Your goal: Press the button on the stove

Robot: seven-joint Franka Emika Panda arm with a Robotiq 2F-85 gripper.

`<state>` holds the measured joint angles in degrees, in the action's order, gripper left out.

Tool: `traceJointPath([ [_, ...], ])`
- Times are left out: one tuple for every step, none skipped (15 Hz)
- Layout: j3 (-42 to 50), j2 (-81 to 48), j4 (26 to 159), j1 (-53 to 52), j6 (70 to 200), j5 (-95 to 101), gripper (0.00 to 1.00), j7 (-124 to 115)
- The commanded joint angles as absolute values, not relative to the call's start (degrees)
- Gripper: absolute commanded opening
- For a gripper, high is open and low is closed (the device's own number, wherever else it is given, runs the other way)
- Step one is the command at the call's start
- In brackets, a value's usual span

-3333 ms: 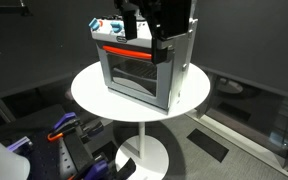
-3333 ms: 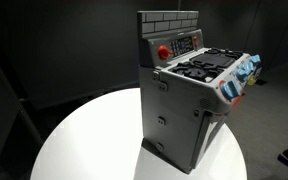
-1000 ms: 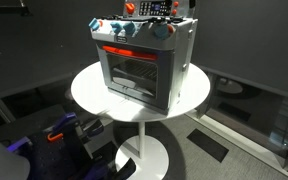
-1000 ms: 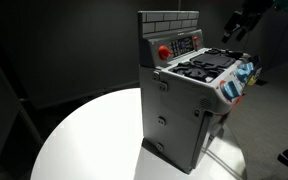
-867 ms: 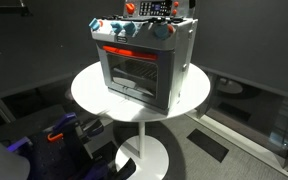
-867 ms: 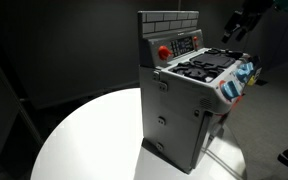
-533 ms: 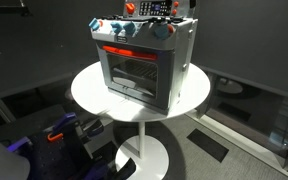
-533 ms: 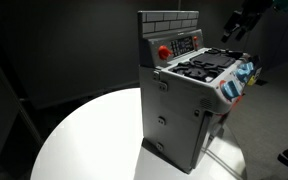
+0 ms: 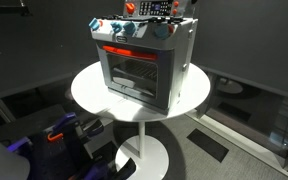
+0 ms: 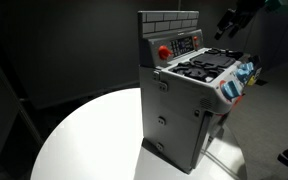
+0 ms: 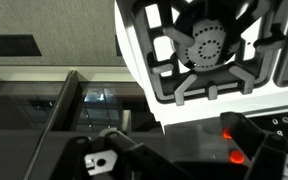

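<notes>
- The stove (image 10: 189, 95) is a small grey toy oven. It stands upright near the middle of a round white bench (image 10: 79, 140), seen in both exterior views.
- Its upright back panel has a brick pattern. A round red button (image 10: 164, 51) sits low on that panel beside a small control display, and faces out across the burners (image 10: 206, 66).
- This red button is most likely the one to press.
- The claw (image 10: 227, 24) hangs in the air above and beyond the stove's knob edge (image 10: 239, 80), well apart from the button and touching nothing.
- The burners lie between the claw and the button. The coming move would probably cross over them towards the back panel, then push into the panel face rather than straight down.
- The wrist view looks down on a black burner grate (image 11: 209, 45), with dark claw parts along the bottom edge. I cannot tell whether the claw's fingers are apart or together.
- The oven front has a glass door and a red bar handle (image 9: 124, 50).
- The bench has a single white pedestal.
- The room is dark, with black walls and a grey floor.
</notes>
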<state>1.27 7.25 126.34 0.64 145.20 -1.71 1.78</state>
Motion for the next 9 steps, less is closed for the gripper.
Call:
traceJointPath([
  [0.87, 4.95, 124.06, 0.2, 146.26, -2.1, 1.0, 2.3],
  [0.78, 4.5, 123.72, 0.12, 146.37, -2.13, 1.0, 2.25],
  [0.69, 3.97, 123.4, 0.03, 146.71, -2.21, 1.0, 2.3],
  [0.62, 3.56, 123.14, -0.06, 146.92, -2.2, 1.0, 2.29],
  [0.51, 3.0, 122.73, -0.12, 147.24, -2.08, 1.0, 2.19],
  [0.43, 2.5, 122.31, -0.17, 147.47, -2.06, 1.0, 2.14],
  [0.34, 1.97, 121.81, -0.22, 147.58, -2.1, 1.0, 2.15],
  [0.24, 1.52, 121.34, -0.21, 147.61, -1.94, 1.0, 1.98],
  [0.15, 1.09, 120.88, -0.2, 147.65, -1.89, 1.0, 1.92],
])
